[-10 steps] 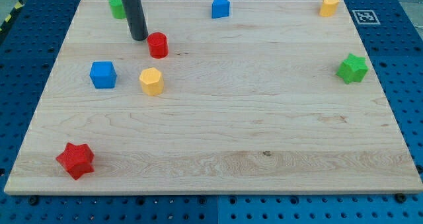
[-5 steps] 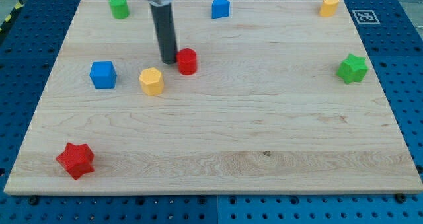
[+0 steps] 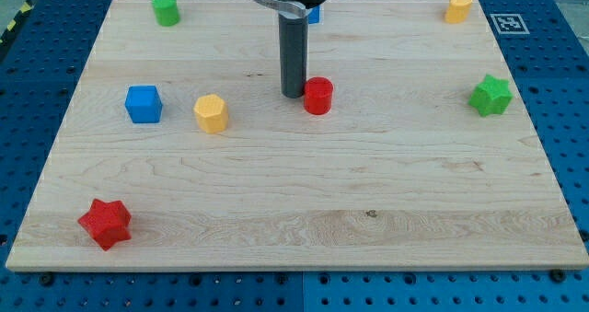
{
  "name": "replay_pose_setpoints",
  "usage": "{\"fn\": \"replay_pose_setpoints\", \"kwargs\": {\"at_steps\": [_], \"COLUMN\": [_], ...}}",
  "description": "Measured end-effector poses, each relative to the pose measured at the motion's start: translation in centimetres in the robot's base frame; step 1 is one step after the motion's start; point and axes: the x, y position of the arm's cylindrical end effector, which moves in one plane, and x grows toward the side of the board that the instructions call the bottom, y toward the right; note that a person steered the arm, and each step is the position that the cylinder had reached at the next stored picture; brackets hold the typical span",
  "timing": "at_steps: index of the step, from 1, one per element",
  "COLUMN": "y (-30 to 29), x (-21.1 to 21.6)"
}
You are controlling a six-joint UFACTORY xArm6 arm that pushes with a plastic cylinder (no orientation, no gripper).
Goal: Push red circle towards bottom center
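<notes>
The red circle (image 3: 318,96), a short glossy cylinder, is found a little above the middle of the frame, just right of its vertical midline, and it is touched on its left side by my tip (image 3: 294,94). The rod is judged to be set there because the block is being driven rightwards; since the bottom centre of the counter (image 3: 304,248) lies well below the block and slightly to its left, the contact would probably have to be moved to the block's upper side before a downward push could serve. No pincer is carried on this arm, so nothing can be said of any opening or hold; only a matt, dark, straight rod is seen, hung from a collar at the top edge of the frame. The counter is a pale wooden board with fine horizontal grain and a small knot low at the centre, laid on a blue perforated base. Smooth plastic pieces are scattered on it: a yellow hexagonal block (image 3: 211,113) and a blue cube (image 3: 143,104) at the left, a red star (image 3: 105,223) in the lower left, a green cylinder (image 3: 166,9) at the upper left, a green star (image 3: 490,95) at the right, a yellow block (image 3: 457,6) at the upper right, and a blue block (image 3: 315,16) mostly hidden behind the rod.
</notes>
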Motion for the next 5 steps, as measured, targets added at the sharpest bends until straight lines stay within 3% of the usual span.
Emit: {"fn": "replay_pose_setpoints", "kwargs": {"at_steps": [3, 5], "y": [-0.6, 1.3], "x": [-3.9, 0.4]}}
